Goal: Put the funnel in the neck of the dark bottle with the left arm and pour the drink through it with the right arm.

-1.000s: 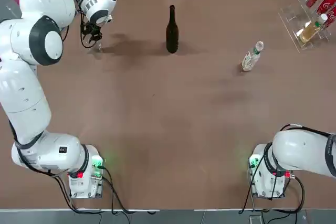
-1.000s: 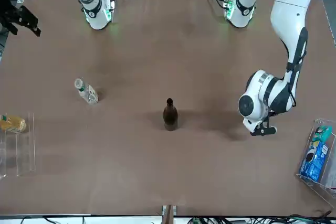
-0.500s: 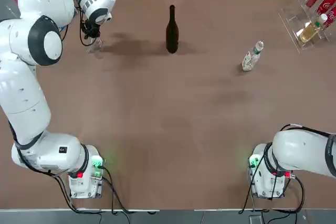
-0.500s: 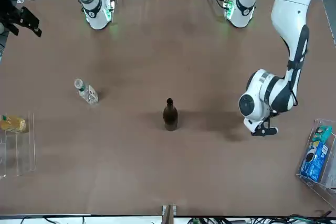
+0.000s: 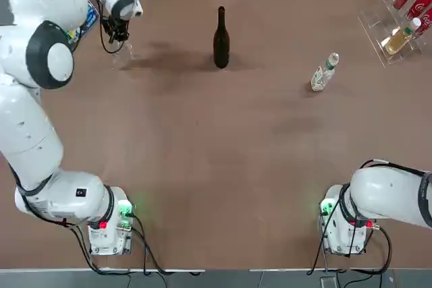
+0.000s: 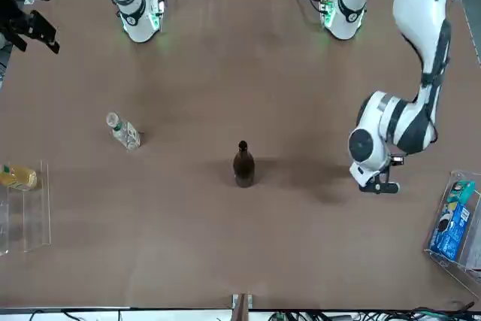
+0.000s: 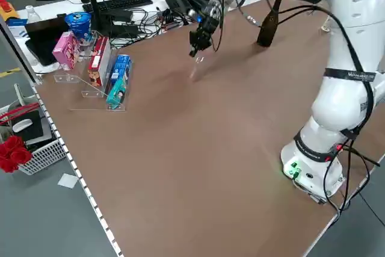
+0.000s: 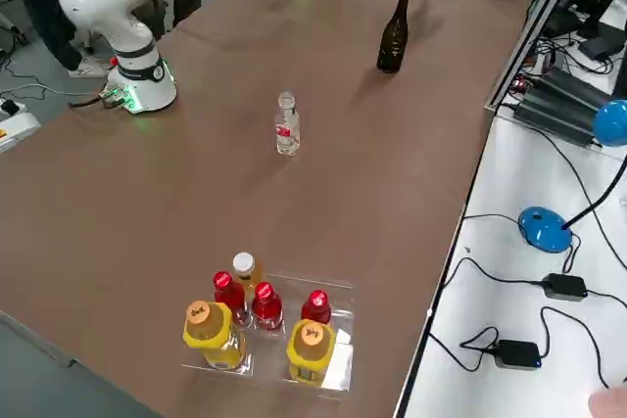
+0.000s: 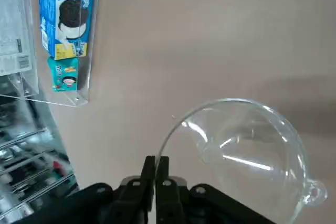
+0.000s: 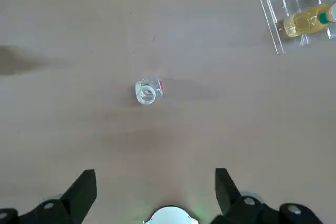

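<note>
brown bench (image 5: 216,166): left gripper (image 9: 156,167), fingers pinched shut on the funnel (image 9: 247,148) rim, well left of the dark bottle (image 5: 221,38); carry it level, stem down over the neck. right gripper (image 10: 156,192) gapes empty.

— Where are we seeing the funnel (image 9: 247,148)?

— We're seeing it pinched by its rim in the left gripper (image 9: 156,179), clear cone hanging just above the table, near the far left corner.

— And the dark bottle (image 5: 221,38)?

— We're finding it standing upright at the far middle, well apart from the funnel.

— The drink (image 5: 323,72)?

— We're seeing it standing upright to the right of the dark bottle, untouched.
</note>
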Robot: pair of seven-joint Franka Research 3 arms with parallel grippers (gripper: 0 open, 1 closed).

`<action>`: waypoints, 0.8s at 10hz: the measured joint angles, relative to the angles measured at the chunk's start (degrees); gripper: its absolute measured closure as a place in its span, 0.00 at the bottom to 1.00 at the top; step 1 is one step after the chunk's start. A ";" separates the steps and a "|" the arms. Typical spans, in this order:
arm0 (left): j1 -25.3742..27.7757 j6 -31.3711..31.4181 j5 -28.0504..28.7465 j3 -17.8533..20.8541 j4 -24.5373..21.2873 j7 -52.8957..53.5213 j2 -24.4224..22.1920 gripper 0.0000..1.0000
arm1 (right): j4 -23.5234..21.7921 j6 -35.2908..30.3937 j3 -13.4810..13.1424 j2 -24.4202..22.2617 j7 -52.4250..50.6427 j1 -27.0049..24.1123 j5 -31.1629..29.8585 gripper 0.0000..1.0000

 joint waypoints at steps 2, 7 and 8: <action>-0.01 -2.12 -11.67 -0.16 0.35 8.77 -8.01 0.96 | 0.09 0.35 0.00 0.00 0.00 0.00 0.00 0.00; -0.42 -8.77 -29.51 -7.40 8.94 9.08 -18.06 0.96 | 0.27 2.86 -2.10 1.22 -2.05 -0.33 -0.07 0.00; -0.43 -10.40 -32.19 -8.52 12.08 8.30 -18.14 0.96 | 0.27 3.46 -2.92 1.96 -3.07 -0.42 -0.07 0.00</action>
